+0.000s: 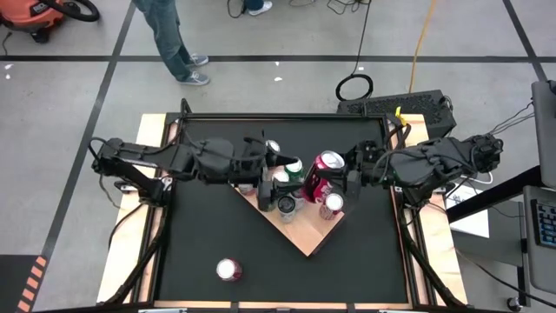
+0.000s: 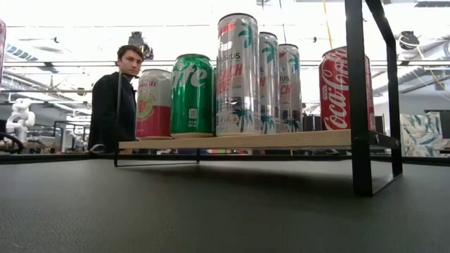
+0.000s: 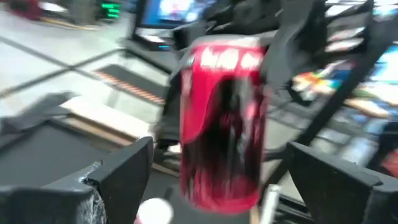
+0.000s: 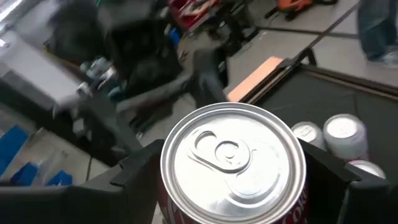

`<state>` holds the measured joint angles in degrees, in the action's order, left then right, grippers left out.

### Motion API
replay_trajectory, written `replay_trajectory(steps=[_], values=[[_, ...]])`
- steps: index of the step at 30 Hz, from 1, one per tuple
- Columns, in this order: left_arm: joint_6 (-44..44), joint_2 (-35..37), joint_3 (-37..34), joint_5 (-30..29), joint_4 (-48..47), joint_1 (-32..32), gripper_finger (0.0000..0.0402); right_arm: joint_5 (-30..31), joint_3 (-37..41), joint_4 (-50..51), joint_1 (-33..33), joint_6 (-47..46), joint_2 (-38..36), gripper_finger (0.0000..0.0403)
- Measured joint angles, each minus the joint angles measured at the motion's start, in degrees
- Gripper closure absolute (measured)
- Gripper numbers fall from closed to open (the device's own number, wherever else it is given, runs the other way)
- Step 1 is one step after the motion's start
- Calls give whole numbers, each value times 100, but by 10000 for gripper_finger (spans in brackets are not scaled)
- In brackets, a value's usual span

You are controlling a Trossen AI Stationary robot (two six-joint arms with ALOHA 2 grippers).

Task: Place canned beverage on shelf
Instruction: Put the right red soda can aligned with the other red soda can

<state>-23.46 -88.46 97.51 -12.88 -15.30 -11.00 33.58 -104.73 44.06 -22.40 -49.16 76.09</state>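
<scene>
Red cola can point(image 1: 326, 168), seemingly tilted

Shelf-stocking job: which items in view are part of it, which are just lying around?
Job: red cola can in the right gripper; shelf; cans already on it; spare can on the table.
Lying around: orange vacuum, coiled cable on the floor.

Shelf point(image 1: 300, 233) on black table point(image 1: 208, 226) carries cans point(image 2: 237, 74).
</scene>
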Motion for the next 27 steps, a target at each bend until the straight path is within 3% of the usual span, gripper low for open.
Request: replay_trajectory(steps=[4,7,21,27], values=[[36,-8,-2,-1054,-177,-228,36,163,0,-31,75,-203,-4,136],[26,-32,0,-1269,-248,-258,36,403,0,-51,108,-314,-4,136],[183,-525,7,-1139,209,-200,36,689,0,-53,180,-391,23,135],[131,-689,1,-374,252,91,36,684,0,-45,180,-405,94,134]])
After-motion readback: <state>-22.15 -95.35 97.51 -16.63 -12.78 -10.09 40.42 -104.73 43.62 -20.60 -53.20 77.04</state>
